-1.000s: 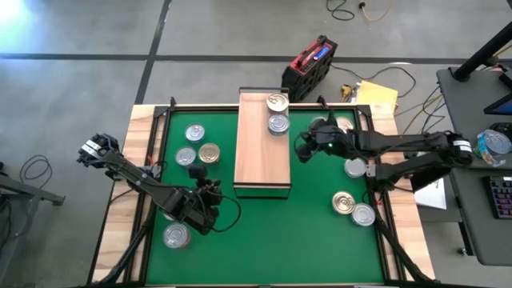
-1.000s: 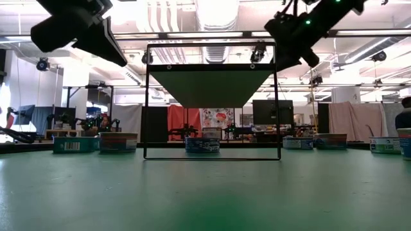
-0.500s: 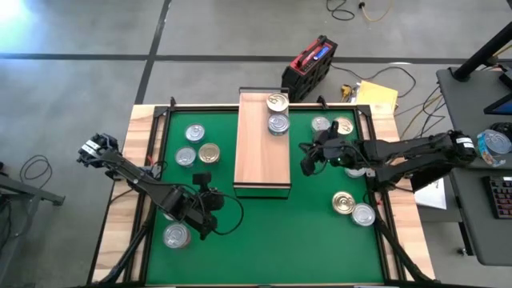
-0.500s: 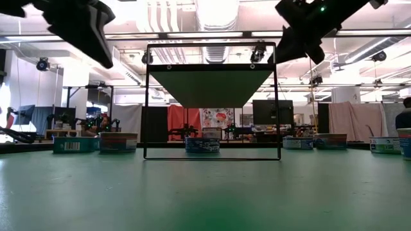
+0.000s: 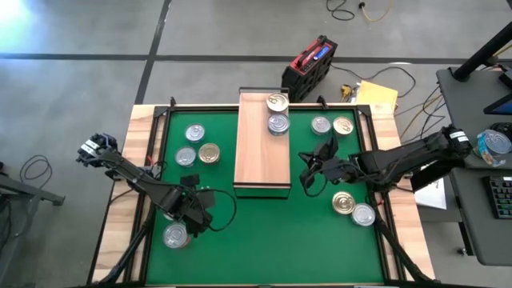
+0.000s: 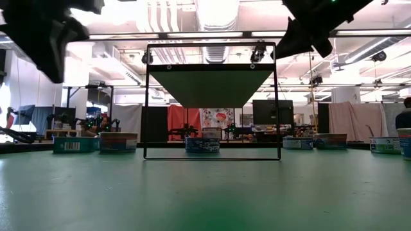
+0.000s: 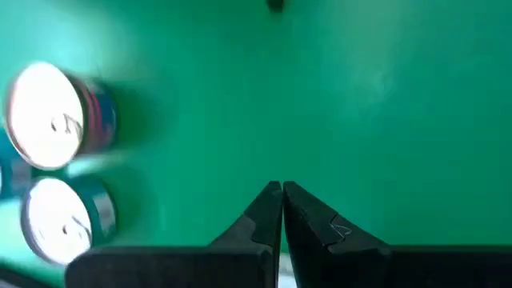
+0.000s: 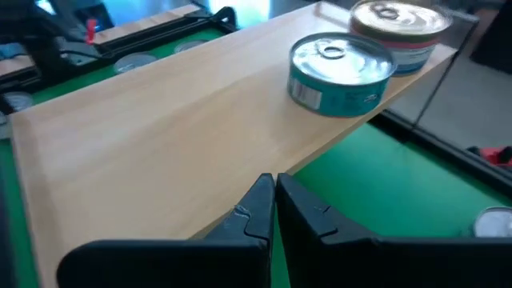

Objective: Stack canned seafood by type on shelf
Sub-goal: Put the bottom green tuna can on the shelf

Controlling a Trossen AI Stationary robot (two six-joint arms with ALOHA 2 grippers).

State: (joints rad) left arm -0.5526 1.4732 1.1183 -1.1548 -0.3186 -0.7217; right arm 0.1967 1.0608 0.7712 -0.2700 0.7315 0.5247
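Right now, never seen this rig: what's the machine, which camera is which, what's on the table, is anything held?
It is a two-armed robot at a table with a green mat. The overhead picture shows everything; the low one looks level across the mat; the other two come from cameras on each wrist.

A light-wood shelf stands mid-table with two tins on its far end: a gold-lidded tin and a silver-lidded tin. More tins lie on the mat either side.

The left gripper hangs over the near-left mat beside a silver tin. The right gripper sits just right of the shelf.

Both wrist views show the fingers closed together with nothing between them, so nothing is held.
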